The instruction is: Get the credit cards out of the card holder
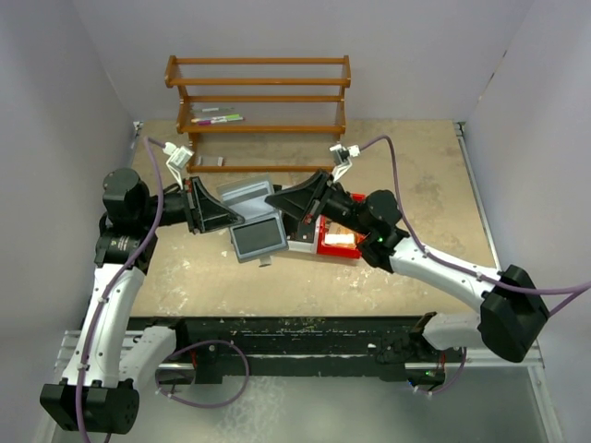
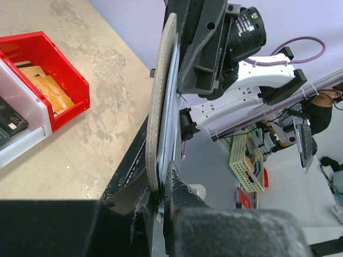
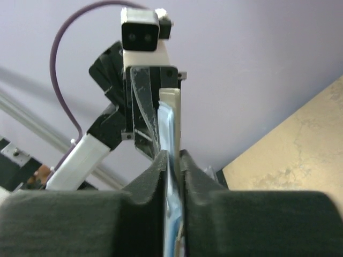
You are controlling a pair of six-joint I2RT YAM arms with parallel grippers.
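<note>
The card holder (image 1: 247, 214) hangs open above the table between both arms, a lighter grey panel above and a darker panel (image 1: 259, 237) below. My left gripper (image 1: 228, 219) is shut on its left edge; in the left wrist view the card holder (image 2: 159, 101) stands edge-on in the left gripper (image 2: 161, 184). My right gripper (image 1: 280, 199) is shut on the opposite edge. In the right wrist view the right gripper (image 3: 172, 160) pinches a thin pale-blue layer beside the beige panel (image 3: 172, 115). Orange packets lie in the red bin.
A row of bins sits under the right arm: a red bin (image 1: 338, 243) and a white bin (image 1: 301, 244); the red bin (image 2: 61, 61) also shows in the left wrist view. A wooden rack (image 1: 259, 97) with pens stands at the back.
</note>
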